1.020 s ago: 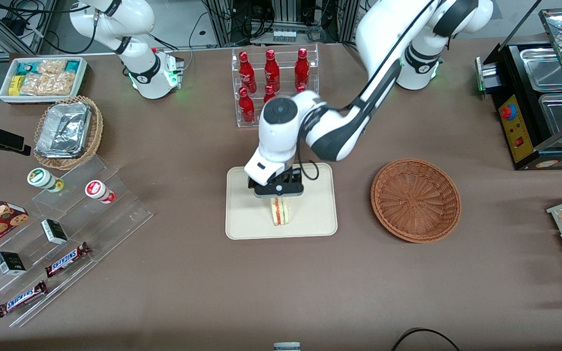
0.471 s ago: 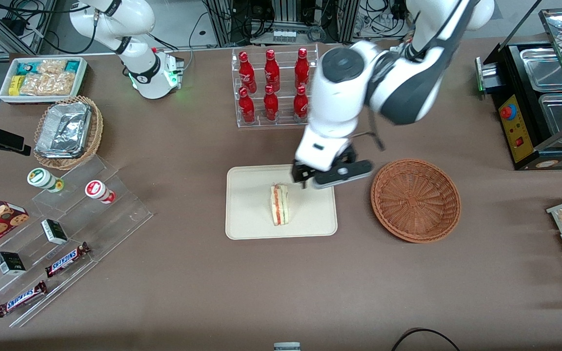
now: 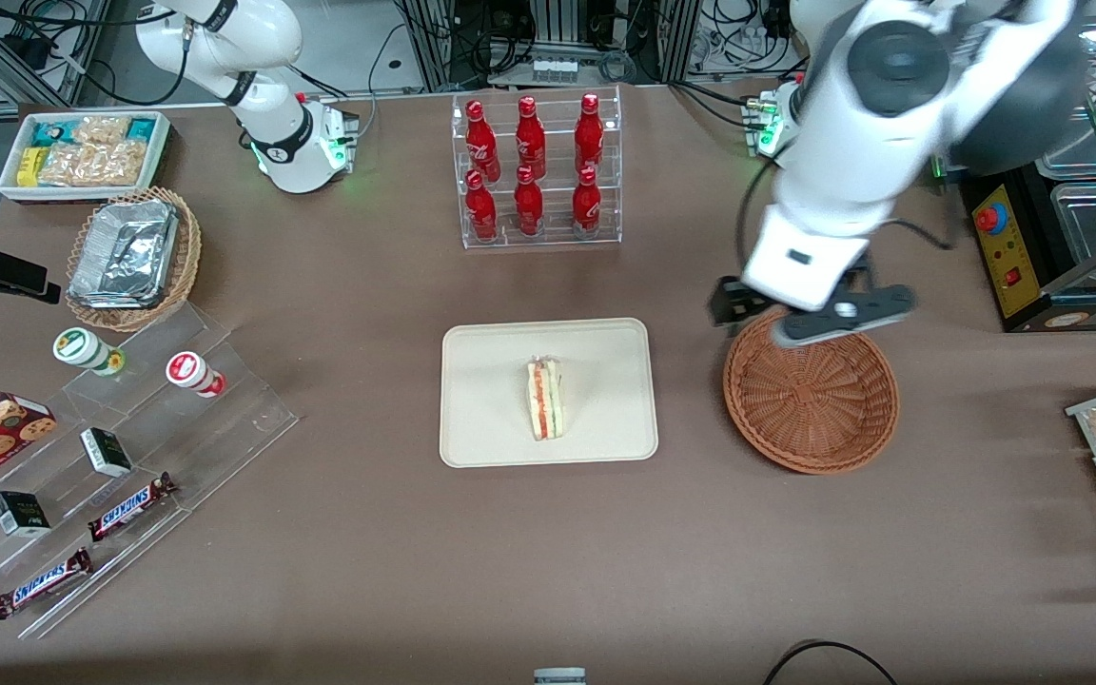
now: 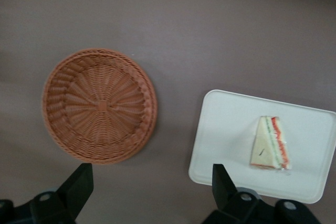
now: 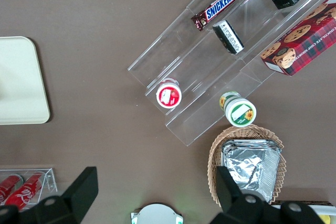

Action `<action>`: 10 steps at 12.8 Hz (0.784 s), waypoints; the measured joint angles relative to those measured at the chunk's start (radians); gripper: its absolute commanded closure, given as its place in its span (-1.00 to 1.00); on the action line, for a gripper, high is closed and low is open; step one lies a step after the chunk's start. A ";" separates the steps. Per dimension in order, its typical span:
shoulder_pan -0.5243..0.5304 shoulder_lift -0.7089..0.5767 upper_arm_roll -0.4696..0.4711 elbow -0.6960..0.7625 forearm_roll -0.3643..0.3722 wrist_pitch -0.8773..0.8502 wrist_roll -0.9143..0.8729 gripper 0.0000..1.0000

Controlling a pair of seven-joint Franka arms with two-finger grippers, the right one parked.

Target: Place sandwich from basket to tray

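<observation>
Small triangular white-bread sandwich lay on flat cream rectangular tray; claw, open & empty above round reddish-brown wicker basket's rim, should prob. just retract w/o clipping it.

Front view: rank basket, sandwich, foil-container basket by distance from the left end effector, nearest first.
1. basket, directly under the open left end effector, which hangs over its rim.
2. sandwich, on the tray, mid-table.
3. foil-container basket, toward the parked arm's end.

Basket rim partly under gripper.
</observation>
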 measured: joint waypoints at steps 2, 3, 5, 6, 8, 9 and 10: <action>0.097 -0.053 0.002 -0.014 -0.050 -0.071 0.173 -1.00; 0.148 -0.080 0.002 -0.018 -0.072 -0.109 0.261 -1.00; 0.221 -0.125 0.005 -0.023 -0.088 -0.167 0.375 -1.00; 0.243 -0.142 0.005 -0.028 -0.089 -0.188 0.413 -1.00; 0.271 -0.173 0.009 -0.056 -0.089 -0.209 0.489 -1.00; 0.272 -0.193 0.030 -0.081 -0.089 -0.215 0.523 -1.00; 0.265 -0.212 0.067 -0.106 -0.089 -0.222 0.560 -1.00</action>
